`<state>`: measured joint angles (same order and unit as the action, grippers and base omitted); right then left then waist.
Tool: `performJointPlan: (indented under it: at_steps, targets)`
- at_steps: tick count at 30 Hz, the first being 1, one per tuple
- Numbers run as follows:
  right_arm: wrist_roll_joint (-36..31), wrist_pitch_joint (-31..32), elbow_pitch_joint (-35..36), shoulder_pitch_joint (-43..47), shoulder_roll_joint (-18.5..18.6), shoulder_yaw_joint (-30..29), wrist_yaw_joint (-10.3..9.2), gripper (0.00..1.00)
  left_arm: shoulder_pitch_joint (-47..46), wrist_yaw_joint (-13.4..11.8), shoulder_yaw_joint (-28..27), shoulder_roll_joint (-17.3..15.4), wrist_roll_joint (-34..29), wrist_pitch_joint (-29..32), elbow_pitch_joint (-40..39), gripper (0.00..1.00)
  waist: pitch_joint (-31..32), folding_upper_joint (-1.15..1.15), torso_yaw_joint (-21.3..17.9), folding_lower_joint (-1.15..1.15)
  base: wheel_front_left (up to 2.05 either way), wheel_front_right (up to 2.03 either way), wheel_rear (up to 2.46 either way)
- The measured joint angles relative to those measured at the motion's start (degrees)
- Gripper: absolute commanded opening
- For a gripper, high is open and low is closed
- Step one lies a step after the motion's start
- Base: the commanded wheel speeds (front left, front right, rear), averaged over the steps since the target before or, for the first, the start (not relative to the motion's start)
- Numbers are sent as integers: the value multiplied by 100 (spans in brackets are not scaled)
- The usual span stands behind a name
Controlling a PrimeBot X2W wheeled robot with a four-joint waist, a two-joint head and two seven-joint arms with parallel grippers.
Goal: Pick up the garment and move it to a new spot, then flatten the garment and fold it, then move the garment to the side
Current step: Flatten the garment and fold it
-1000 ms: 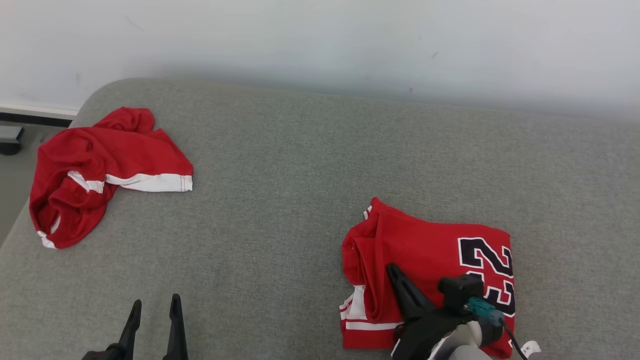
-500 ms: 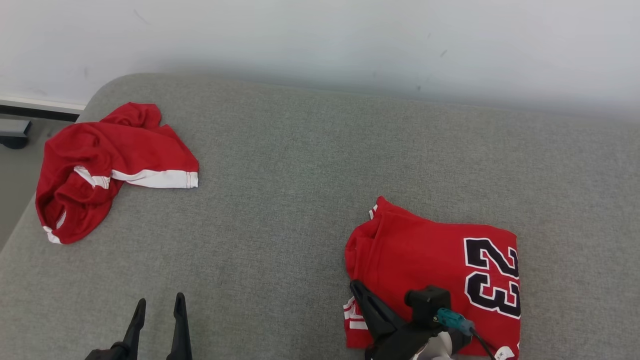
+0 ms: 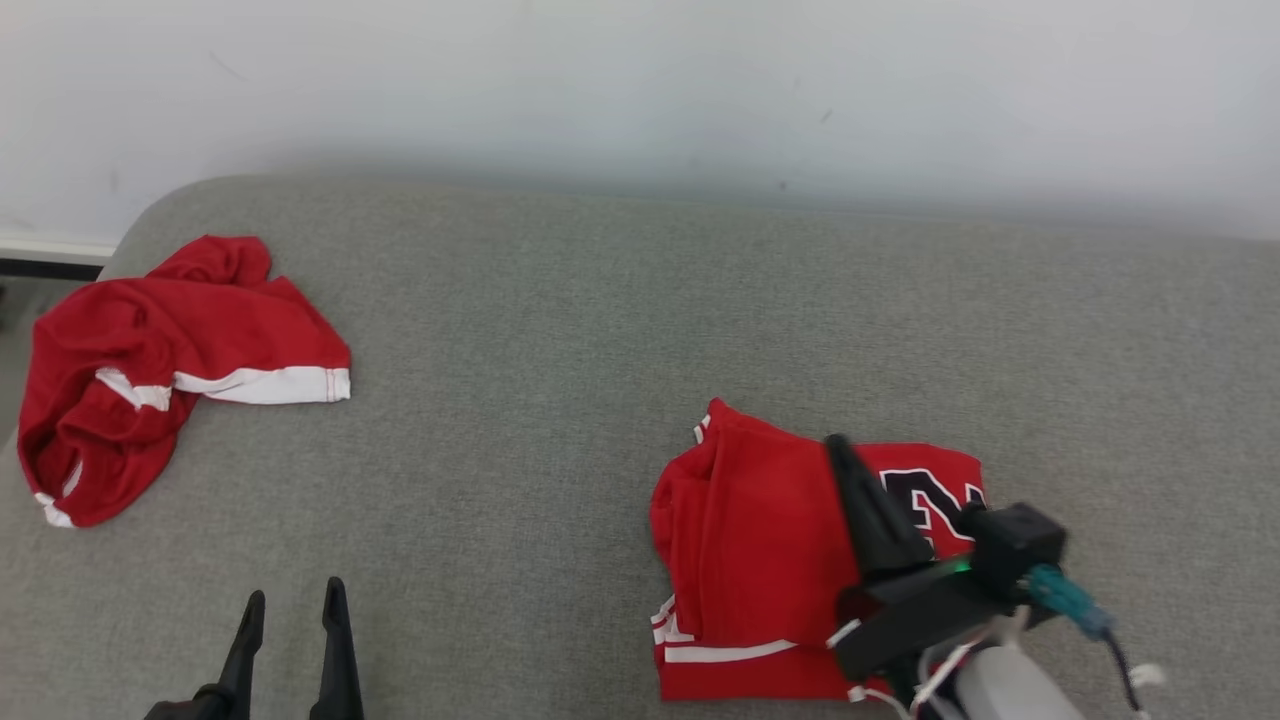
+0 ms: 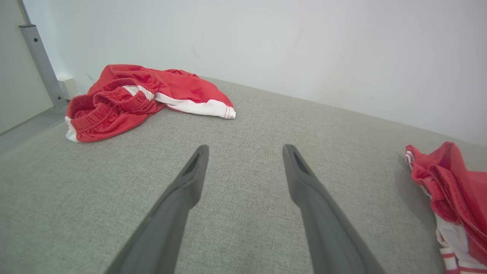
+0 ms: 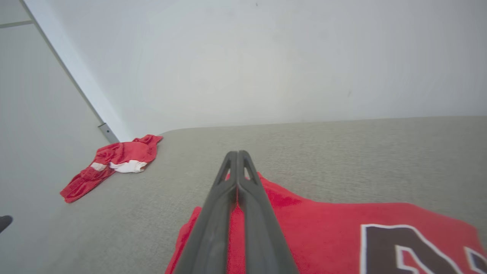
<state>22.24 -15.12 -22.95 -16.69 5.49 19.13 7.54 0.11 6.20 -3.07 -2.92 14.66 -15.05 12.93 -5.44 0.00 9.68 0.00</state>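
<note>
Red jersey [image 3: 750, 540]: folded into a rough rectangle, lying flat on the grey padded surface [image 3: 560, 330]. Dark, white-edged numerals on its top face, white stripes along the near edge.
Jersey vs right claw: it lies directly under the right claw [image 3: 836, 447] and spreads to both sides of the fingers. The numerals are to the claw's right, the bunched fold to its left.
Right claw, state: both fingers pressed together along their length, no gap at the tips, no cloth seen pinched between them. The tips sit over the jersey's far edge. Contact with the fabric: cannot tell.
Left claw [image 3: 293, 592], state: fingers spread wide, holding nothing, bare grey padding between them. The jersey is well off to its right.
Red shorts [image 3: 170, 350]: crumpled, white trim. The elastic waistband shows in the left wrist view. They lie ahead and to the left of the left claw, well apart from it, and far to the left of the right claw.
White wall [image 3: 640, 90]: beyond both claws, behind the far edge of the padded surface.
</note>
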Motion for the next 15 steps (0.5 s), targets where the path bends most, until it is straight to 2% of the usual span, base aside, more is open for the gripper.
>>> performJointPlan:
  at_steps: [1,2,3,4,5,6,8,10,15]
  targets:
    - [-60,-1,143,73,43,-178,0,6,12,-2,-11,0,-4,0,-33,100,13,0,-33,0,0,0,0]
    - [-109,-1,291,160,75,-377,0,27,31,-13,-32,0,-5,0,-67,100,28,0,-70,0,0,0,0]
    - [-156,-1,419,244,100,-541,0,41,59,-14,-45,-1,-22,0,-108,100,41,0,-107,0,0,0,0]
    - [-188,0,547,331,126,-712,0,49,83,-14,-59,-1,-48,0,-144,100,56,0,-147,0,0,0,0]
    - [-187,0,649,418,123,-882,0,79,95,-14,-74,0,-54,0,-177,100,70,0,-188,0,0,0,0]
    - [-183,-2,742,510,126,-1046,0,82,105,-14,-82,-1,-58,0,-216,100,84,0,-232,0,0,0,0]
    - [-227,-1,907,697,155,-1295,0,81,120,-13,-99,0,-111,0,-267,100,114,0,-325,0,0,0,0]
    - [-254,-1,1055,879,155,-1544,0,100,142,-9,-122,1,-157,0,-310,100,145,0,-421,-1,0,0,0]
    - [-378,-1,1333,1383,86,-1947,0,100,247,36,-140,0,-300,0,-461,100,234,0,-667,-1,0,0,0]
